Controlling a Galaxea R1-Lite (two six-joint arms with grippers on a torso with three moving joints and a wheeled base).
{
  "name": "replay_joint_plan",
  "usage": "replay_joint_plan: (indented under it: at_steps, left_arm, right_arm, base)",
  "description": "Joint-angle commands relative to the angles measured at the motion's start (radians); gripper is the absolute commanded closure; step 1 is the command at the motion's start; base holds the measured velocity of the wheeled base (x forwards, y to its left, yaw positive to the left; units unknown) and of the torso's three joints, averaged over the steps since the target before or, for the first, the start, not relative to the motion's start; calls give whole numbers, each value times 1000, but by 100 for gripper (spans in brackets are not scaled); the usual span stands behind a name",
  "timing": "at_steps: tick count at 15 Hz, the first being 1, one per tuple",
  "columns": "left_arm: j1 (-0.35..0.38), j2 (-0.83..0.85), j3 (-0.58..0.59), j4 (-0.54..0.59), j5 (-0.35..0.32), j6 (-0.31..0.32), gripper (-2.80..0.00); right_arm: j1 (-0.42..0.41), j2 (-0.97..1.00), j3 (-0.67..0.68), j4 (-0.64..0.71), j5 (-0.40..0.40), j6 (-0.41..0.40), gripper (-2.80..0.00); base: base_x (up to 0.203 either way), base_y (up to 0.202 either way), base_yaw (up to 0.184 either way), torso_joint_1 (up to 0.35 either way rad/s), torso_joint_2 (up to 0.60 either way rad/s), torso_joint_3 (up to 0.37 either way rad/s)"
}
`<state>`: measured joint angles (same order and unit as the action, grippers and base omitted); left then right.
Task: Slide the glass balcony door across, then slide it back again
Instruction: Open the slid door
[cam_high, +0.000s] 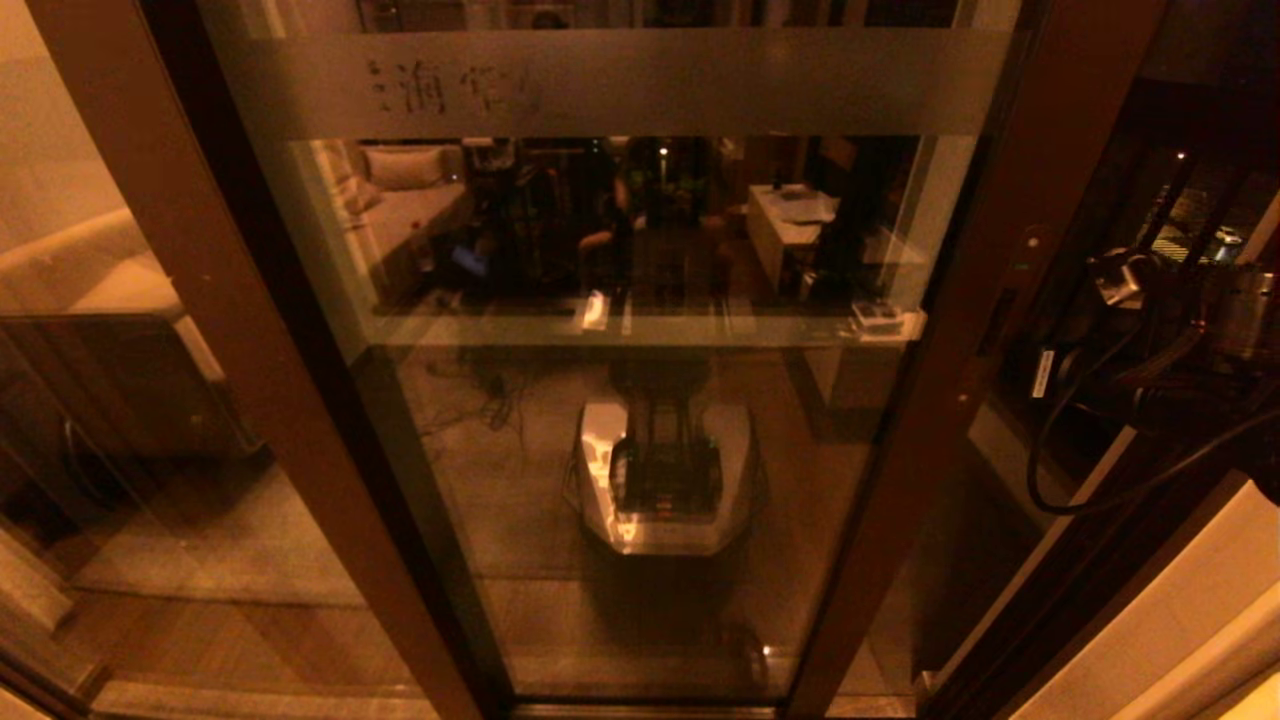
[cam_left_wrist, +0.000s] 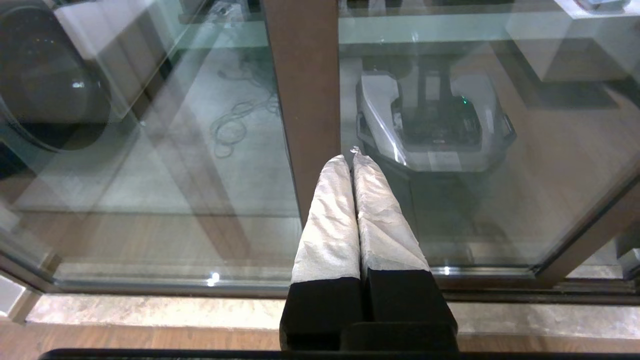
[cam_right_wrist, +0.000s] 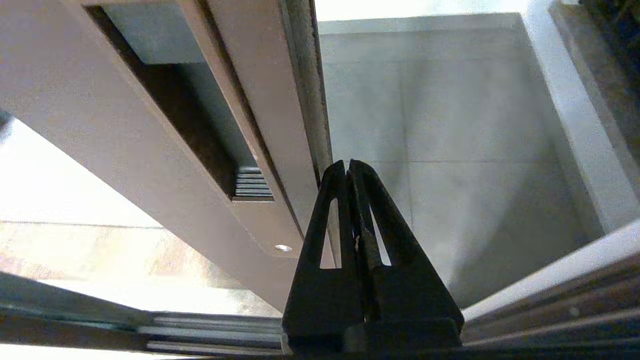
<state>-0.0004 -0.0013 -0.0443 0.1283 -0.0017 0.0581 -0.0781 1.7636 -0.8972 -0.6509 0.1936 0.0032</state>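
The glass balcony door (cam_high: 640, 420) fills the middle of the head view, its frosted band (cam_high: 620, 85) across the top and its brown handle stile (cam_high: 985, 300) on the right. In the right wrist view the slim recessed handle (cam_right_wrist: 200, 125) is sunk into that stile. My right gripper (cam_right_wrist: 348, 164) is shut and empty, its tips right by the stile's outer edge; whether they touch it is unclear. My left gripper (cam_left_wrist: 348, 159) is shut and empty, with white-wrapped fingers (cam_left_wrist: 330, 220). It points at a brown upright (cam_left_wrist: 305, 90) low down before the glass.
Right of the door's stile a dark gap opens onto the tiled balcony floor (cam_right_wrist: 450, 150). My right arm (cam_high: 1140, 290) with its cables hangs in that gap. The unmoving glass panel (cam_high: 130, 420) is on the left. Floor tracks (cam_right_wrist: 210, 335) and a stone sill (cam_left_wrist: 150, 312) run along the bottom.
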Motion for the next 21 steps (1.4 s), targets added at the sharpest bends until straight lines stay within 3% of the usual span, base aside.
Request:
replay_joint_plan:
  at_steps: [1, 7, 21]
  left_arm:
    - [0, 0, 0, 1, 0, 0, 0]
    - [-1, 0, 0, 1, 0, 0, 0]
    - [0, 0, 0, 1, 0, 0, 0]
  right_arm:
    - [21, 0, -2, -4, -6, 1, 0]
    - [113, -13, -8, -24, -56, 21, 0]
    - [239, 6, -13, -24, -105, 39, 0]
  base:
    - [0, 0, 0, 0, 0, 0]
    - [0, 0, 0, 0, 0, 0]
    - [0, 0, 0, 0, 0, 0]
